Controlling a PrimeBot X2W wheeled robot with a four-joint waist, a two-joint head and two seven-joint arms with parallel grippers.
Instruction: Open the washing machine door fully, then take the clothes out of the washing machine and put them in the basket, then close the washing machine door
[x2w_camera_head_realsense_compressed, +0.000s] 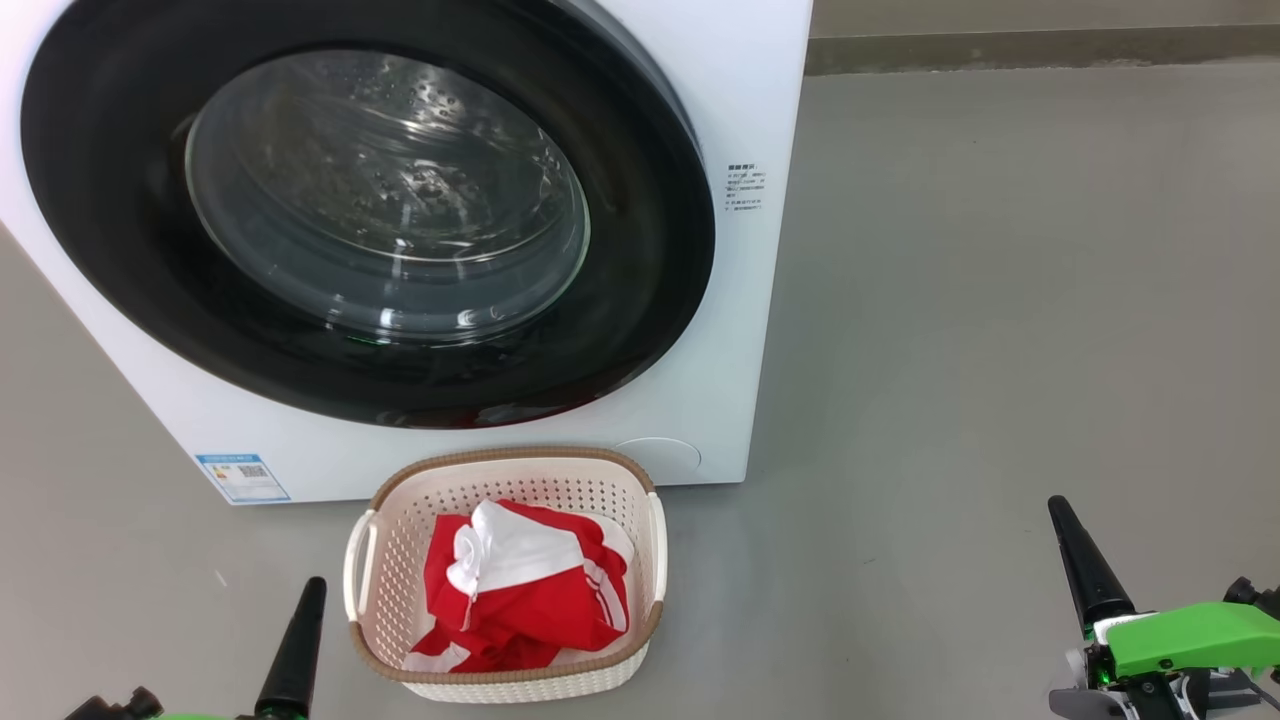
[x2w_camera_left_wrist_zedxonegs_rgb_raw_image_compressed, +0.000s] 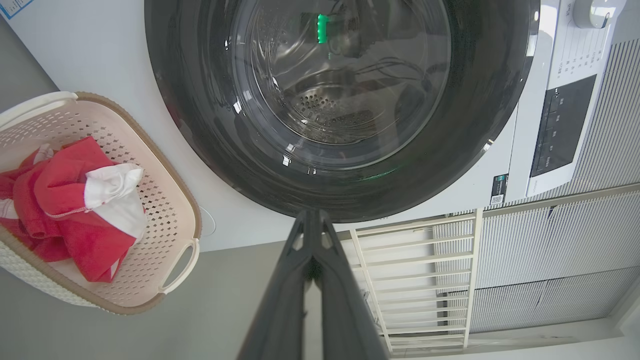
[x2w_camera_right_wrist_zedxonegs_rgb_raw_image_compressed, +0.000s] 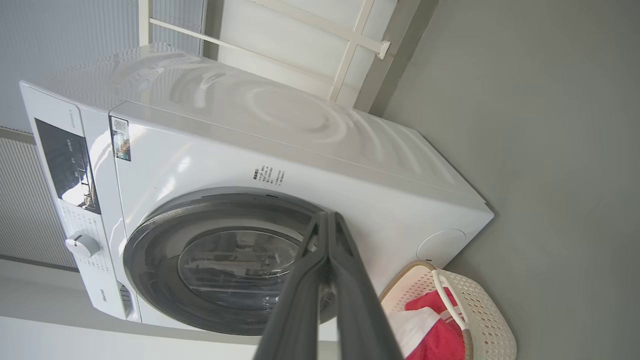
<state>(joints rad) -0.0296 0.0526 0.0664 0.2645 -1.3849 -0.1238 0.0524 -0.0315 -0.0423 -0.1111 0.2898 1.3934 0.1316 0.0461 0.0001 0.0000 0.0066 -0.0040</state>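
Observation:
The white washing machine (x2w_camera_head_realsense_compressed: 745, 300) stands ahead with its black-rimmed glass door (x2w_camera_head_realsense_compressed: 370, 215) shut flat against the front; through the glass I see bare steel drum. In front of it on the floor sits the cream basket (x2w_camera_head_realsense_compressed: 385, 560), holding the red and white clothes (x2w_camera_head_realsense_compressed: 520, 585). My left gripper (x2w_camera_head_realsense_compressed: 315, 585) is at the lower left, shut and empty, left of the basket. My right gripper (x2w_camera_head_realsense_compressed: 1055, 505) is at the lower right, shut and empty, well clear of the basket. The wrist views show the same door (x2w_camera_left_wrist_zedxonegs_rgb_raw_image_compressed: 340, 100) (x2w_camera_right_wrist_zedxonegs_rgb_raw_image_compressed: 225, 260), basket (x2w_camera_left_wrist_zedxonegs_rgb_raw_image_compressed: 175, 220) (x2w_camera_right_wrist_zedxonegs_rgb_raw_image_compressed: 480, 310) and clothes (x2w_camera_left_wrist_zedxonegs_rgb_raw_image_compressed: 70, 205) (x2w_camera_right_wrist_zedxonegs_rgb_raw_image_compressed: 435, 340), with both pairs of fingers pressed together.
Grey floor (x2w_camera_head_realsense_compressed: 1000, 300) stretches to the right of the machine up to a wall base (x2w_camera_head_realsense_compressed: 1040, 45). A white railing (x2w_camera_left_wrist_zedxonegs_rgb_raw_image_compressed: 415, 280) and ribbed wall panels (x2w_camera_left_wrist_zedxonegs_rgb_raw_image_compressed: 575, 240) stand beside the machine. The control panel and dial (x2w_camera_right_wrist_zedxonegs_rgb_raw_image_compressed: 82, 245) sit above the door.

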